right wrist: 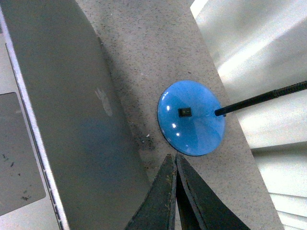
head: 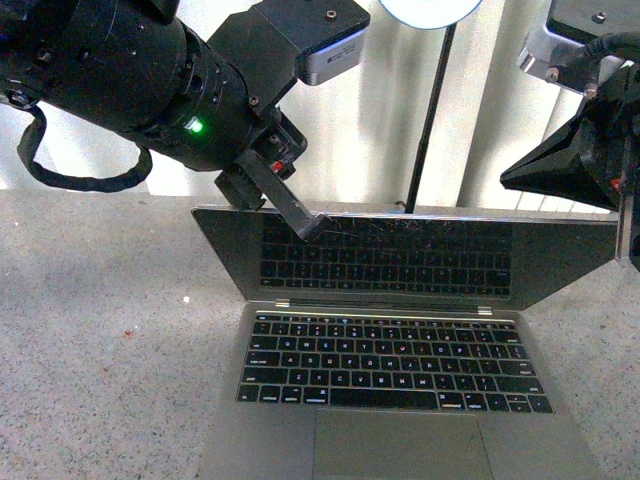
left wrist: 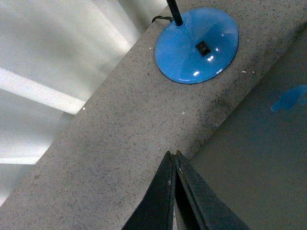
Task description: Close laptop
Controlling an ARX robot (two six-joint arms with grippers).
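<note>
Here we see the left gripper (head: pixel 312 226) with its two fingers pressed together into one thin wedge, holding nothing. In the front view its tip sits at the top edge of the laptop (head: pixel 390 370) screen, left of the middle. We cannot tell whether it touches that edge. The left wrist view shows the same closed tip (left wrist: pixel 175 160) over the line where the grey lid (left wrist: pixel 254 158) meets the table (left wrist: pixel 110 134).

The right gripper (head: pixel 520 178) is also closed with nothing between its fingers. It hangs above the far right corner of the screen, clear of it. In the right wrist view its joined fingers (right wrist: pixel 175 160) point between the back of the lid (right wrist: pixel 72 120) and a round blue lamp base (right wrist: pixel 192 117).

The laptop lies open on the speckled grey table (head: pixel 100 300), near us and a little right of centre. Its black keyboard (head: pixel 390 365) and trackpad (head: pixel 395 445) face up. The dark screen (head: pixel 400 255) leans over them and mirrors the keys. A faint logo (right wrist: pixel 103 100) shows on the back of the lid.

Behind the laptop stands the lamp base (left wrist: pixel 196 45) with a small black switch (left wrist: pixel 204 48). A thin black pole (head: pixel 430 110) rises from it towards a bright lamp head (head: pixel 430 8). A pale curtain (head: pixel 480 110) hangs at the far side.
</note>
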